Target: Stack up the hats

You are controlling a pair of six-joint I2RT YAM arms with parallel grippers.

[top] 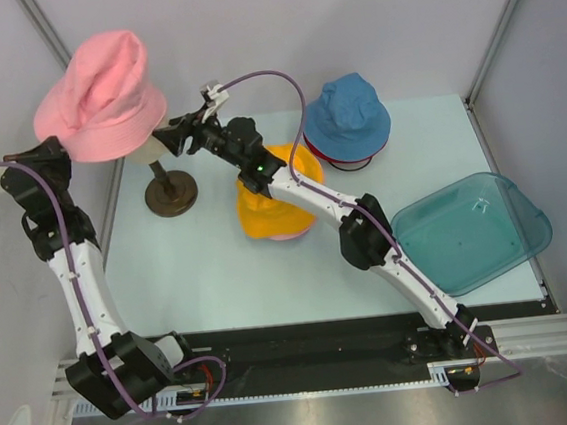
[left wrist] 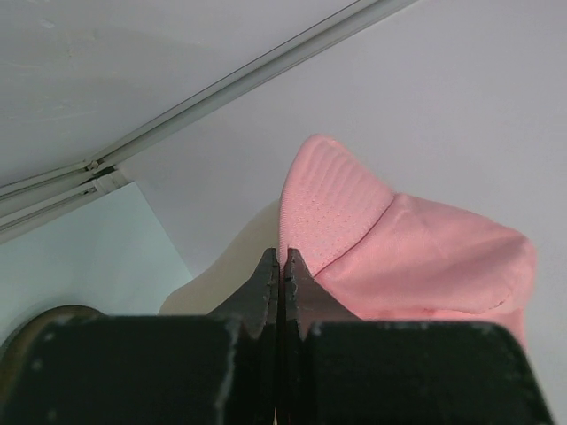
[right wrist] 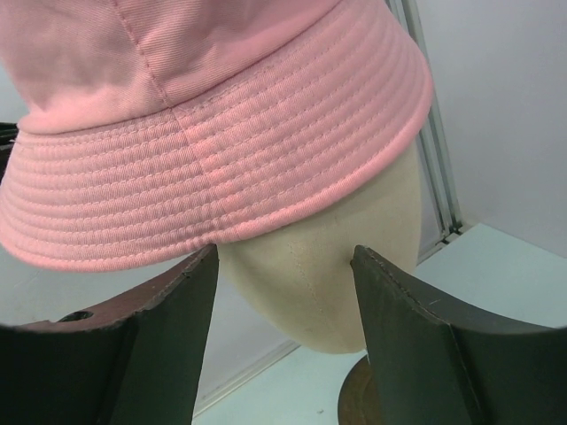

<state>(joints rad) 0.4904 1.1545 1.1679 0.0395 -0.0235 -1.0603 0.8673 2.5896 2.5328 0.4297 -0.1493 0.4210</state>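
brim of pink hat (top: 101,89) — left pincer (left wrist: 282,259) pinching

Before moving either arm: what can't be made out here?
- Left gripper: whether its shut tips pinch the pink hat's brim; left wrist view, fingers hide contact.
- Under the orange hat: top view, right arm crosses it.
- Under the blue hat: top view, only a red rim shows.

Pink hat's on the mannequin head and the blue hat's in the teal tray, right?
Not quite. The top view shows the blue hat on a red hat, outside the teal tray, not in it. The pink hat is on the mannequin head.
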